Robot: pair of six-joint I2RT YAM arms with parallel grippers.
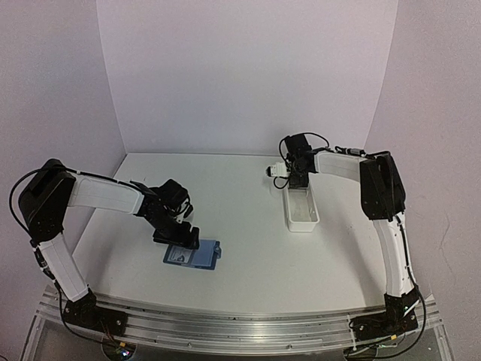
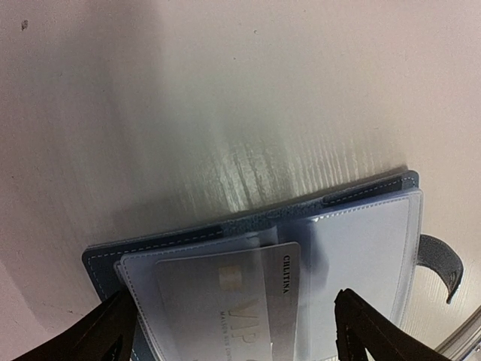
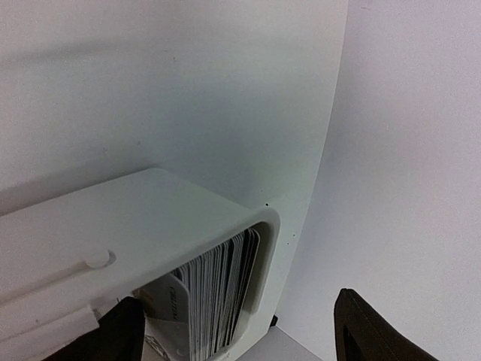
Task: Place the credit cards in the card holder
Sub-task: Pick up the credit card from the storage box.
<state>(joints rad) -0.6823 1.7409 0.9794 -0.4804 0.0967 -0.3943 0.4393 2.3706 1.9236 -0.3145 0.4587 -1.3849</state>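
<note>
Hovering low over the card holder (image 1: 197, 256), my left end effector (image 1: 183, 238) has its two fingers spread wide and grips nothing. On my left wrist camera the dark fingertips (image 2: 113, 335) sit at 7 and 5 o'clock of the frame, with the open holder lying flat between and beyond them. It rests on the table (image 1: 248, 263) at about 8 o'clock from the table's middle, pale blue inside facing up. One credit card (image 2: 225, 301) lies tucked in a clear sleeve (image 2: 353, 263) on the holder's left half, its print showing through the plastic. The snap tab (image 2: 440, 265) sticks out from the holder's edge at 3 o'clock in that view.

My right end effector (image 1: 296, 183) hangs above the far end of the white tray (image 1: 302, 210), which lies at roughly 3 o'clock from the table's middle, well apart from the holder. These fingers are also wide apart and empty. Through my right wrist camera I see a stack of credit cards (image 3: 222, 282) standing on edge inside the tray, packed close together, at 6 o'clock of the frame.
</note>
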